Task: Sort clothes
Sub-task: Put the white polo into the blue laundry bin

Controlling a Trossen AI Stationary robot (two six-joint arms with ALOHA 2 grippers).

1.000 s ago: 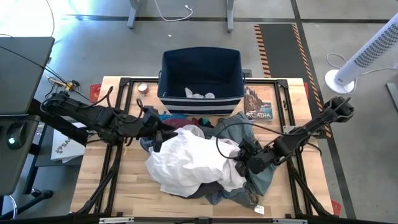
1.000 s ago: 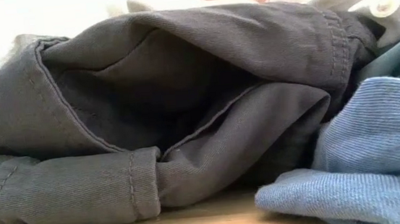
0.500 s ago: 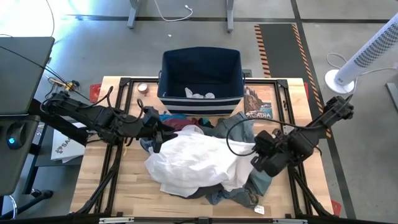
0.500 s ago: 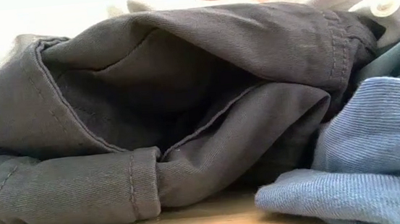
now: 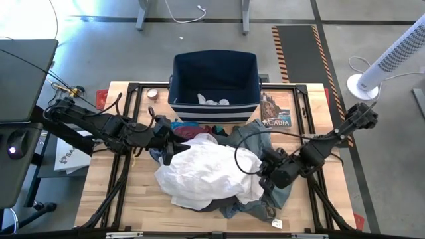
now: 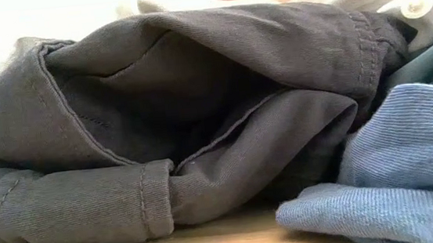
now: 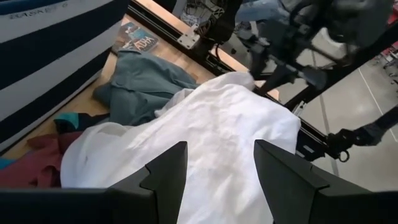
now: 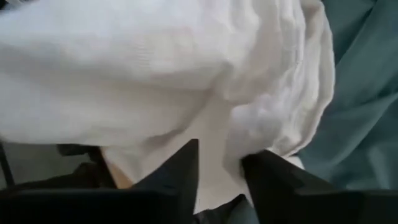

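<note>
One left gripper (image 5: 167, 147), mine, fingers spread, empty, high above the pile's left edge. One white garment (image 5: 206, 171) atop the heap, table centre. One pair of dark grey-brown trousers (image 6: 161, 118) beneath it. One grey-green shirt (image 5: 255, 139) at right. One right gripper (image 5: 263, 178), arm stretched in from the right, fingers parting near the white garment's edge. One navy bin (image 5: 214, 79) behind.
</note>
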